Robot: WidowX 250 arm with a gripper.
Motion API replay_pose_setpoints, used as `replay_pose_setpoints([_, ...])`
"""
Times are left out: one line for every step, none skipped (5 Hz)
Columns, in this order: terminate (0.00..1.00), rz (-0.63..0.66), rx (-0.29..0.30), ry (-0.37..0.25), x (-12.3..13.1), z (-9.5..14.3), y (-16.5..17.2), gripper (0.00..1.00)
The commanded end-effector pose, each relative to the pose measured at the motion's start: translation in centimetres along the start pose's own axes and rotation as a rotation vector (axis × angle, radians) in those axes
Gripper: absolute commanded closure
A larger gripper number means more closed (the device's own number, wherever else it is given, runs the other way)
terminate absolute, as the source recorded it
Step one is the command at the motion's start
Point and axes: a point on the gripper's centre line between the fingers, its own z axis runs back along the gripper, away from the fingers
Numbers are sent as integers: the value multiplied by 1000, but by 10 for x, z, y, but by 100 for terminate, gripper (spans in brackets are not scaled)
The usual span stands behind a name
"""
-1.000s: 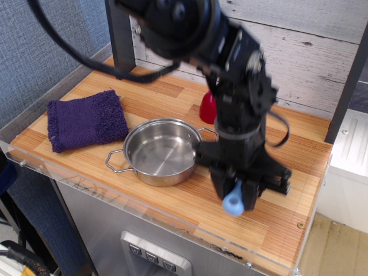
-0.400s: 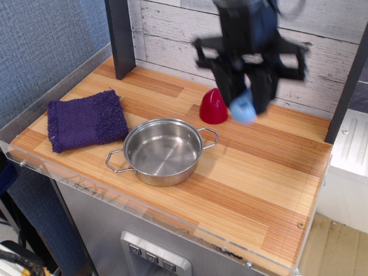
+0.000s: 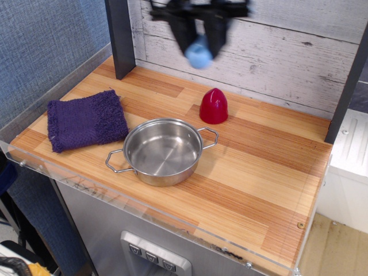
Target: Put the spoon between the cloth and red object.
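Hand (image 3: 199, 35) now up at 12 o'clock, moved left from above the red object (image 3: 214, 106), gripping the spoon (image 3: 199, 53), light-blue and round-ended, blurry, high over the worktop (image 3: 259, 172), cloth (image 3: 86, 119) at 9 o'clock.

Pot (image 3: 162, 151) between cloth (image 3: 86, 119) and red object (image 3: 214, 106)

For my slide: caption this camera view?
Gripper carries blue-handled spoon above counter, between purple cloth and red dome.

cloth (image 3: 87, 119): fuzzy terry | red object (image 3: 214, 106): glossy plastic | pot (image 3: 163, 150): shiny steel | table (image 3: 259, 172): smooth wood
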Motion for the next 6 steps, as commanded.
replay_pose_setpoints([0,135,47,-24,2,3,68,100])
replay_pose_setpoints([0,178,60,-15,5,-9,88,100])
replay_pose_setpoints([0,224,67,-25,11,-29,103,100])
replay_pose_setpoints([0,255,73,-25,18,-50,110,100])
replay_pose_setpoints([0,294,94,-30,27,-64,119,100])
replay_pose_setpoints([0,309,126,-28,34,-77,124,100])
